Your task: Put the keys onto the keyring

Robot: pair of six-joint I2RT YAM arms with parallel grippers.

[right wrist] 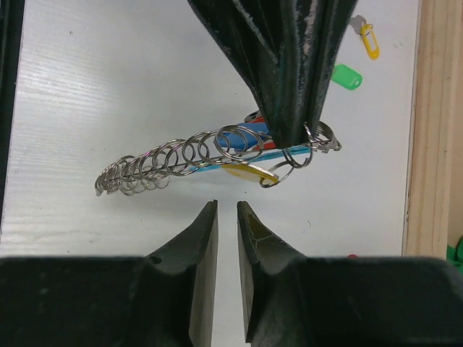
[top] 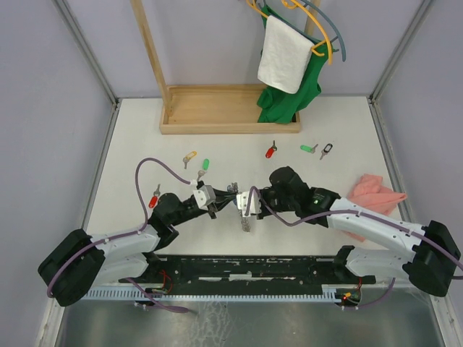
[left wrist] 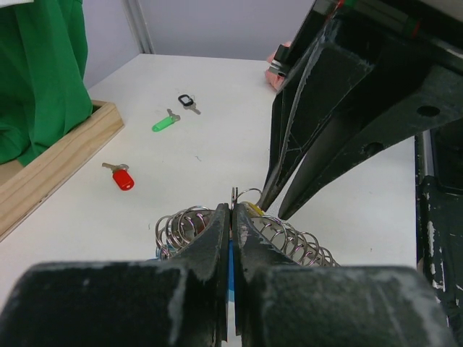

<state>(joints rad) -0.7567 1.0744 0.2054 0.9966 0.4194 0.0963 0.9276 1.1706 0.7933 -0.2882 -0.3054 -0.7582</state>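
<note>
While my left pincer is clamping the keyring at the middle of the tabletop, my right pincer is hanging just beside it, slightly apart and empty, and I am judging a nudge could twist the ring loose.

Bright, even light, probably from overhead, washes the white table; shadows are faint and soft-edged. The keyring throws small glints off its metal coil, with no strong glare elsewhere. In the wrist views the left claw and right claw loom dark and slightly blurred up close, while the table beyond them is fairly sharp.
</note>
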